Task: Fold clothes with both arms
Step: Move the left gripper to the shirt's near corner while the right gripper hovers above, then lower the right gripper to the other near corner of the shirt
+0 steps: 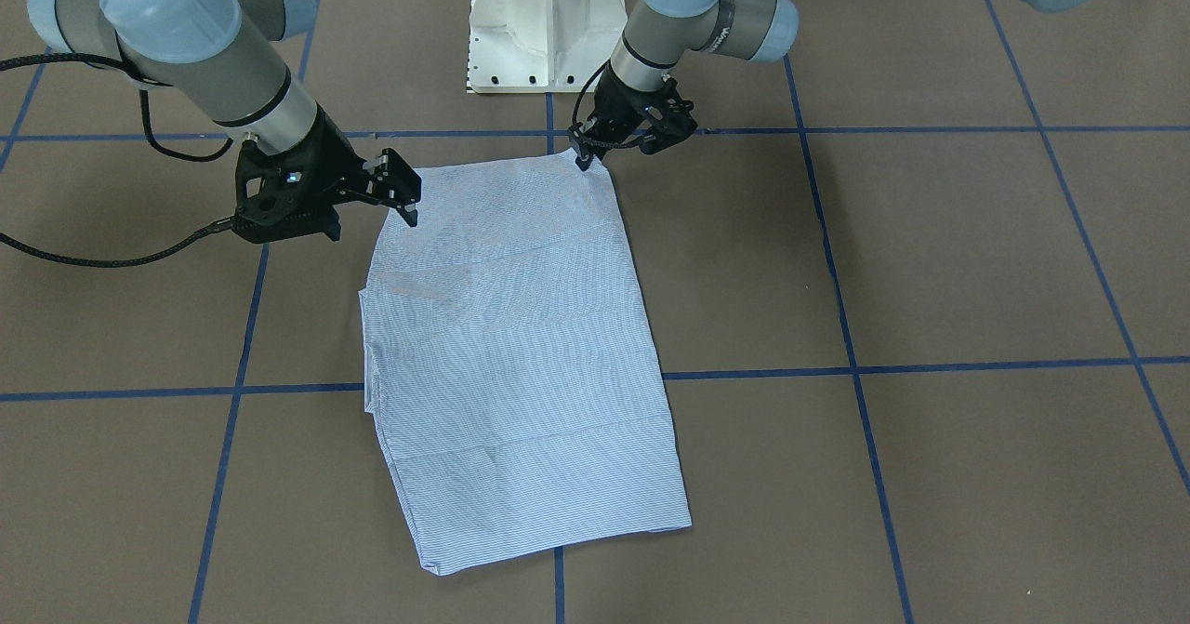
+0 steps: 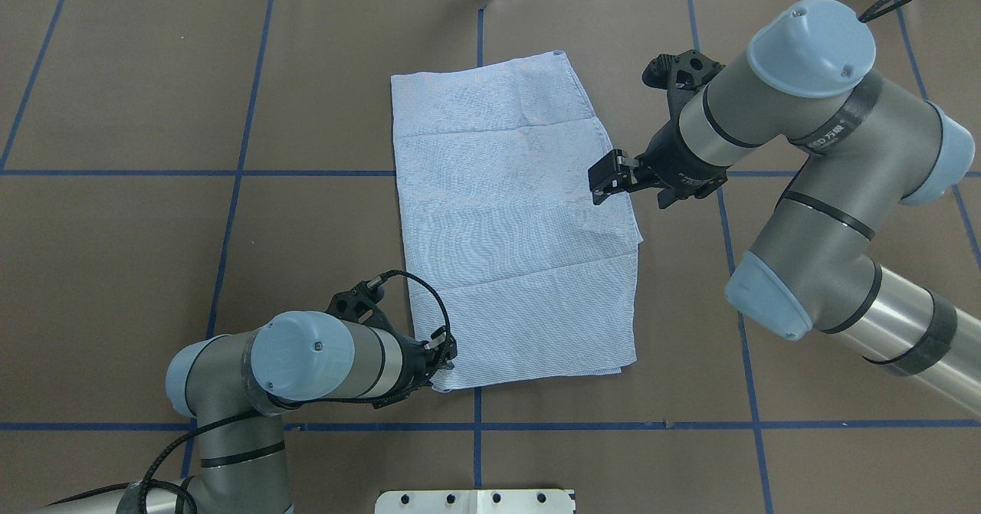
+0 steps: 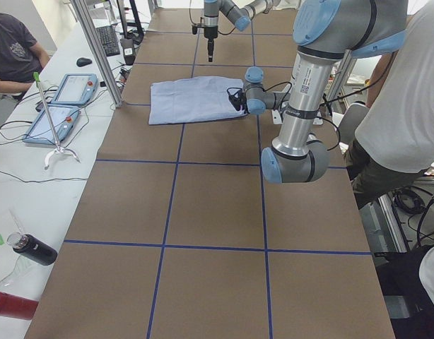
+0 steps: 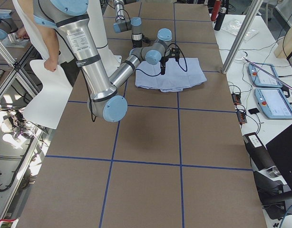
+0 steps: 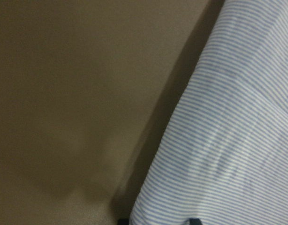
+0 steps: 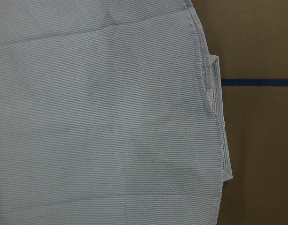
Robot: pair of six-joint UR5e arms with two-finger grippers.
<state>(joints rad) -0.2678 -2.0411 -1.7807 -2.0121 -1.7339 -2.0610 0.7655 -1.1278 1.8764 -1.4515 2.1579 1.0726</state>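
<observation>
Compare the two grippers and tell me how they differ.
The left gripper is down at the shirt, its tips at the near left corner; the right gripper hangs above it, touching nothing. The left is at a corner; the right is over the shirt's right edge, farther out. Both are black, two-fingered, and at the shirt's border; the right is wide open, the left partly open, though I cannot tell whether it is closing.

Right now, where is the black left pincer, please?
The left pincer sits lower left overhead, at the near corner of the blue-and-white striped shirt.
</observation>
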